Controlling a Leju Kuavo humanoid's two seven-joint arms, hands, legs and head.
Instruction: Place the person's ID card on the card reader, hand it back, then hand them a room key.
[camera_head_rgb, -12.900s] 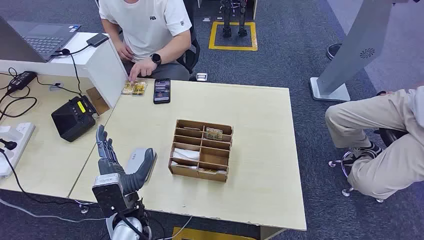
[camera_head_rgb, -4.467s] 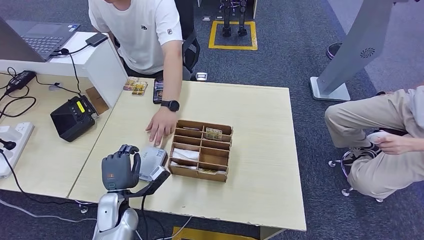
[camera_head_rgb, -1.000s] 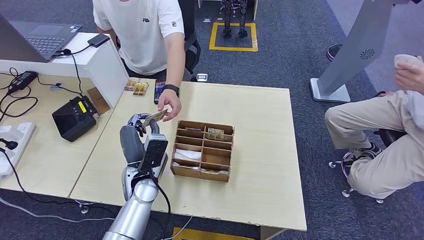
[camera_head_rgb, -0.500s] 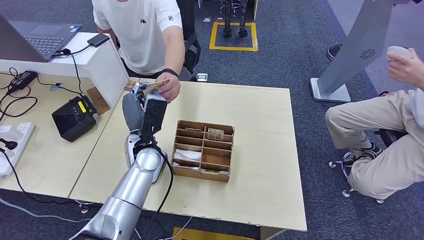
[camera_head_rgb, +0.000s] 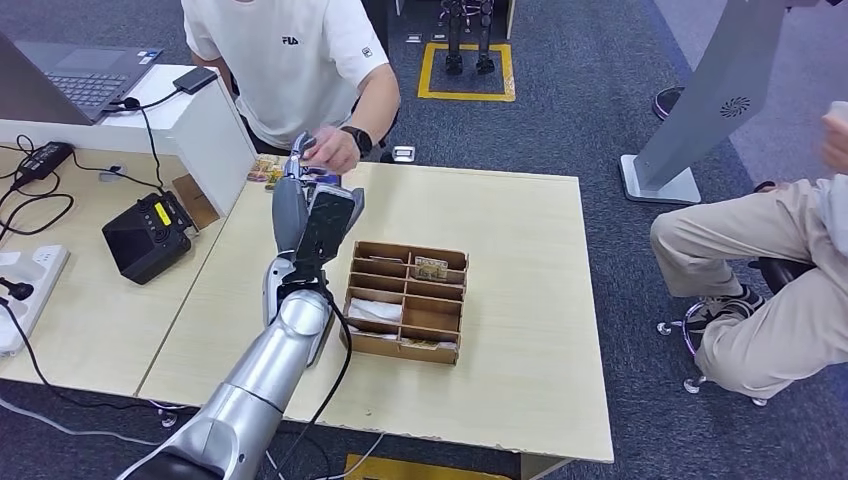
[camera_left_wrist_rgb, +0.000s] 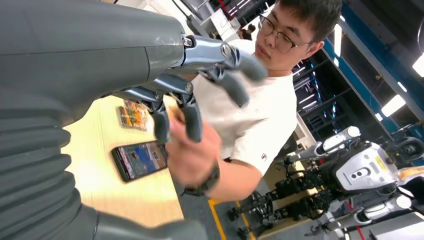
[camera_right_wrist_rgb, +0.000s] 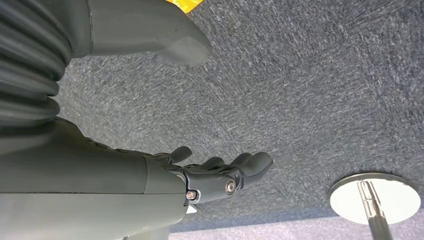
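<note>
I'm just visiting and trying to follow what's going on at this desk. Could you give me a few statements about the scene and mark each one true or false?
1. The robot's left hand is raised up to the person's hand at the table's far edge. True.
2. A phone lies flat on the table. True.
3. The wooden organizer is standing on the floor. False: it sits on the table.
4. The right hand is holding a room key. False: it hangs open over carpet.
5. The laptop is closed. False: it is open.
</note>
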